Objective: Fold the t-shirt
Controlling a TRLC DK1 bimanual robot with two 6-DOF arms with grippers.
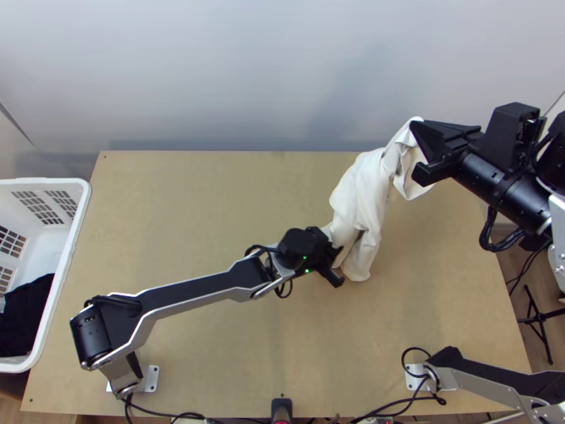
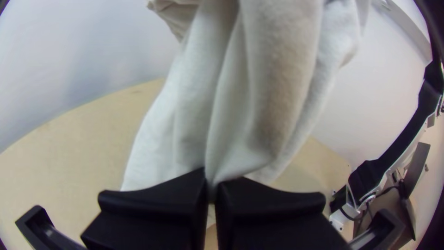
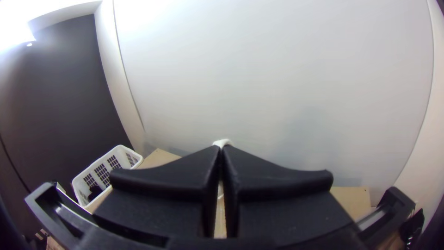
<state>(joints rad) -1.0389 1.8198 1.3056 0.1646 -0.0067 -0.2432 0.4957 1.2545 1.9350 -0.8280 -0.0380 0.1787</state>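
At the left edge of the frame, a white basket [image 1: 42,181] is standing beside the bench [image 1: 212,198], with dark cloth [image 1: 27,311] lying inside. Near the centre, the left end effector [image 2: 211,185] is closing on a gathered part of the white t-shirt [image 1: 360,191]. The shirt is hanging bunched and creased from there towards the upper right; whether any of it is resting on the bench, I cannot tell. At the upper right, the right end effector [image 3: 222,150] is pinching the shirt's other end, its fingers pressed together.

The task is apparently sitting at an early stage: both ends are being held, but the cloth is showing no flat panel and no deliberate fold. Opening the shirt out, laying it down, smoothing it and making every fold are all seemingly still waiting to be done.
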